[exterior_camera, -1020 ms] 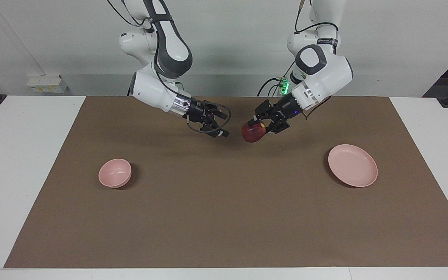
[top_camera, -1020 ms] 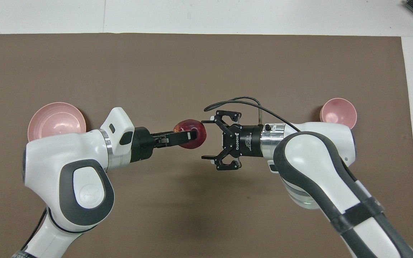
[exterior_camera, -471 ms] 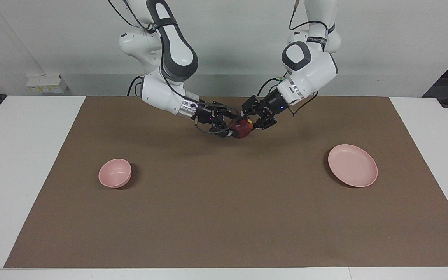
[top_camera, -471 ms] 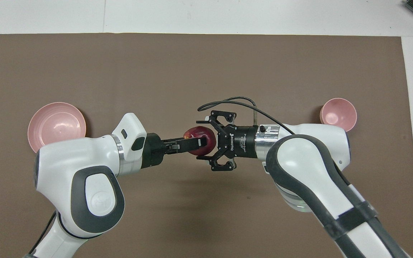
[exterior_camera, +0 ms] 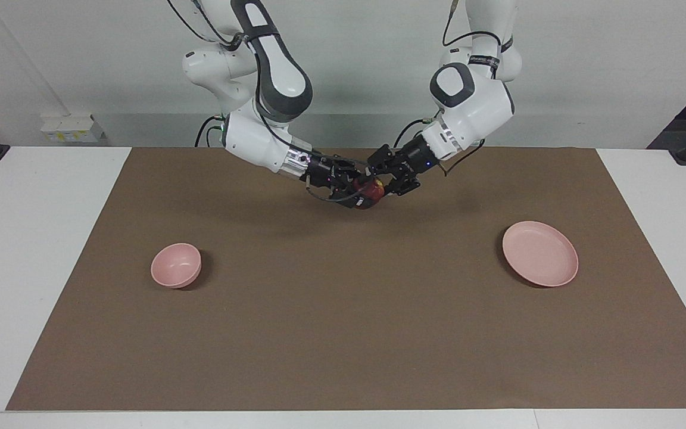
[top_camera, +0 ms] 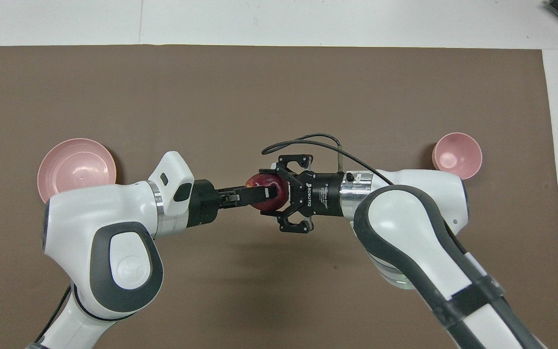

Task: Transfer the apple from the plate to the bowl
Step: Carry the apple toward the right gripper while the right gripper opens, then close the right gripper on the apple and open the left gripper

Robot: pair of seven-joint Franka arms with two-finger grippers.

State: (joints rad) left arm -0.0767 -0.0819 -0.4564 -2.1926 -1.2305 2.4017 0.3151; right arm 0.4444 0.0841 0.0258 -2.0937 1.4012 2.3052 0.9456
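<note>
The apple [exterior_camera: 369,192] [top_camera: 268,192], dark red, is in the air over the middle of the brown mat [exterior_camera: 343,333] [top_camera: 259,97], held between the two grippers, which meet there from either end of the table. The left gripper [exterior_camera: 382,184] [top_camera: 270,192] reaches in from the plate's end, and its fingers [top_camera: 255,193] are closed on the apple, one lying flat across the top of the fruit in the overhead view. The right gripper [exterior_camera: 359,193] [top_camera: 275,196] comes in from the bowl's end with its jaws spread around the apple's other half; one fingertip sits at the apple's upper edge in the overhead view, but whether the pads press the skin cannot be told. A black cable [top_camera: 308,140] loops off the right gripper's wrist. The plate [exterior_camera: 539,253] [top_camera: 76,167], pale pink and flat, rests on the mat toward the left arm's end, with nothing on it. The bowl [exterior_camera: 176,265] [top_camera: 456,155], small, deep and pink, stands on the mat toward the right arm's end, well apart from the grippers, and its hollow shows nothing inside. The white table [exterior_camera: 33,250] shows past the mat's edges.
</note>
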